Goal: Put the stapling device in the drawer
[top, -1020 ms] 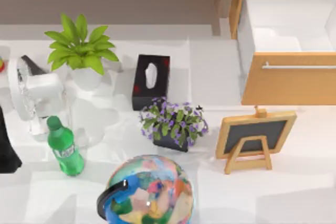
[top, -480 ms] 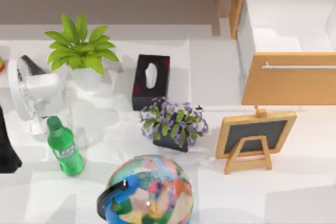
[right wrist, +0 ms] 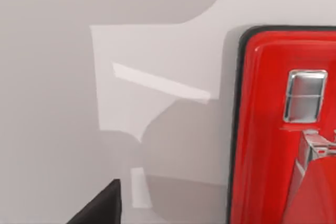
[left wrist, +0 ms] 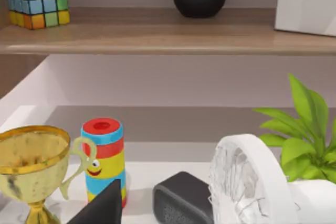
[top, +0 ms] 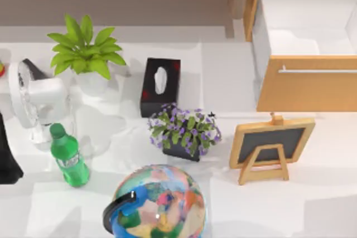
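In the right wrist view, the stapling device (right wrist: 262, 129) lies on a white surface close below the camera. It is glossy red with a black rim and silver metal parts. A dark part of my right gripper (right wrist: 100, 205) sits at the frame's edge, off to one side of the stapler and apart from it. The drawer (top: 307, 85) stands pulled open at the table's back right, with a wooden front, a silver bar handle and white inside walls. My left arm (top: 5, 157) stays parked at the table's left edge, and its gripper (left wrist: 102, 205) faces a shelf.
A chalkboard easel (top: 271, 147) stands just in front of the drawer. A purple flower pot (top: 184, 132), a black tissue box (top: 160, 86) and a globe (top: 159, 202) fill the middle. A green plant (top: 86, 54), a white fan (top: 42, 101) and a green bottle (top: 68, 157) stand at the left.
A faint shadow on the table at the lower right has slid to the right. The objects and the drawer have not moved.
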Controlling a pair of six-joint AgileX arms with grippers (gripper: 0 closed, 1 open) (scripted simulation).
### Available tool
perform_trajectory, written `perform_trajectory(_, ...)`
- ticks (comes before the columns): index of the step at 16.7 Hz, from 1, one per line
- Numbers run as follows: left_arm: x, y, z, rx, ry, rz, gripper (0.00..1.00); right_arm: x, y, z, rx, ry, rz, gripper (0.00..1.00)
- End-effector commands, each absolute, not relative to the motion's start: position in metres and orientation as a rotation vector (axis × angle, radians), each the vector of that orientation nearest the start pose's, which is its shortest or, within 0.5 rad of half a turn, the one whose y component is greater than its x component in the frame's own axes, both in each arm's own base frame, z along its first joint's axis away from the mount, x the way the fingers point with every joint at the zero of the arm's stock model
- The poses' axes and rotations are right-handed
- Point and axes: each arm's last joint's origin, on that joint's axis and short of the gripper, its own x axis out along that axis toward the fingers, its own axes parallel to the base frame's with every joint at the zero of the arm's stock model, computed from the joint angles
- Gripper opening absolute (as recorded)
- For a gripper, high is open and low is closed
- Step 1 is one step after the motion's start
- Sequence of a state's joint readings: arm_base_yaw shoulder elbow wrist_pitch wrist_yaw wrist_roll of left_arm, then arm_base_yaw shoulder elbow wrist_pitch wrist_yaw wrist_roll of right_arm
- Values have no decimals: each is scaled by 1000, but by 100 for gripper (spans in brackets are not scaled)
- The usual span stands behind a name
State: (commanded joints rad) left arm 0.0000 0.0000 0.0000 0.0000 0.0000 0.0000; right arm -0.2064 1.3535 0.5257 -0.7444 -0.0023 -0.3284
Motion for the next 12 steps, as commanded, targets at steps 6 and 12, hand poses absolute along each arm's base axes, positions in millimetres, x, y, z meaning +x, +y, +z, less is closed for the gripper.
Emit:
perform_trajectory(6, 106, -1, 160, 0, 0, 0, 100, 175, -37, 119, -91, 1569, 95, 70)
perform_trajectory(12, 106, -1, 160, 0, 0, 0, 100, 175, -37, 119, -91, 1569, 95, 25)
